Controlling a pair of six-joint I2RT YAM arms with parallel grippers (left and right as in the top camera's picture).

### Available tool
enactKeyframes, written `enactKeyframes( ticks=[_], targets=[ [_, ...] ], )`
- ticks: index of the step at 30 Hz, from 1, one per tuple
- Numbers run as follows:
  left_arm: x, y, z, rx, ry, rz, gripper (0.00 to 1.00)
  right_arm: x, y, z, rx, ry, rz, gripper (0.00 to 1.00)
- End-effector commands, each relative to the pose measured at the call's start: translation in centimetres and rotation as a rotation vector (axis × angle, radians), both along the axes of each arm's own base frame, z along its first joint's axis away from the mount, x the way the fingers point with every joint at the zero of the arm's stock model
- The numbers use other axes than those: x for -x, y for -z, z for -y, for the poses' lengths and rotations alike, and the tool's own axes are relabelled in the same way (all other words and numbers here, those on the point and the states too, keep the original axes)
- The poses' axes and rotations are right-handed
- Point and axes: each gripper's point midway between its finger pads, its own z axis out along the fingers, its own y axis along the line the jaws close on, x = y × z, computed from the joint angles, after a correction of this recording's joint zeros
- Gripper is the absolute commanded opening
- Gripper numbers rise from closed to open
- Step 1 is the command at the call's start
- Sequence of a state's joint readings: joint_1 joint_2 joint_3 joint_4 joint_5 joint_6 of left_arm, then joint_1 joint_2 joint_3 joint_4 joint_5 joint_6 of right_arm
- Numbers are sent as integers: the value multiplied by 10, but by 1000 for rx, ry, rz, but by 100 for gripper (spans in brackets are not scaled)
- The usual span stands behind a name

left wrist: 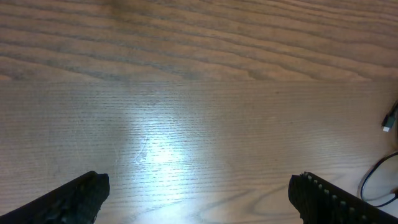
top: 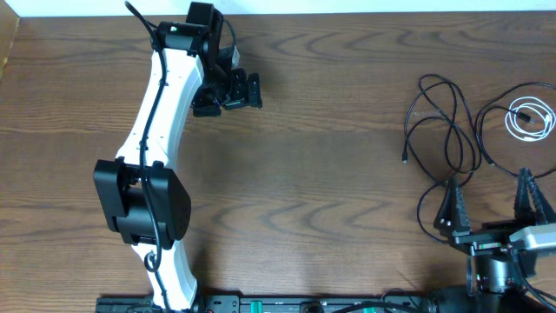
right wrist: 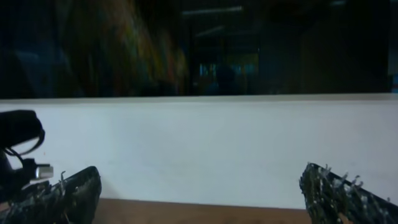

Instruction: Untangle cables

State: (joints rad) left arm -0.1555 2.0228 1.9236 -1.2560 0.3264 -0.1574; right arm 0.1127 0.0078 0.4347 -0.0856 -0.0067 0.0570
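The long thin black cords (top: 443,130) lie looped on the brown wooden counter (top: 330,174) toward its right edge. The short thin white cord (top: 530,117) lies coiled just right of them, by that edge. My right hand (top: 491,198) sits at their near side. My left hand (top: 234,89) is well apart from them, by the far edge and left of the middle.

2 arms (top: 161,113) (top: 521,239), 2 tools (top: 228,96) (top: 488,184), 1 white cord (top: 531,117), 1 tangle of black cords (top: 458,139), 1 table (top: 330,174)
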Motion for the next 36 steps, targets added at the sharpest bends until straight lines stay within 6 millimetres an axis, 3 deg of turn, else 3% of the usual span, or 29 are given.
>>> enactKeyframes(
  ticks=[1, 10, 21, 26, 28, 36],
  targets=[
    [-1, -2, -2, -9, 1, 8, 98, -13, 27, -2, 5, -3, -62, 99],
    [-1, -2, -2, -10, 1, 8, 98, -38, 76, -5, 9, -3, -96, 99],
    [-1, -2, -2, -10, 1, 8, 98, -60, 170, -8, 34, -3, -303, 99],
    [-1, -2, -2, -10, 1, 8, 98, -60, 177, -8, 37, -3, -331, 99],
    [-1, -2, -2, -10, 1, 8, 98, -60, 198, -8, 47, -3, -414, 99],
    [-1, -2, -2, -10, 1, 8, 98, -60, 198, -8, 47, -3, -415, 99]
  ],
)
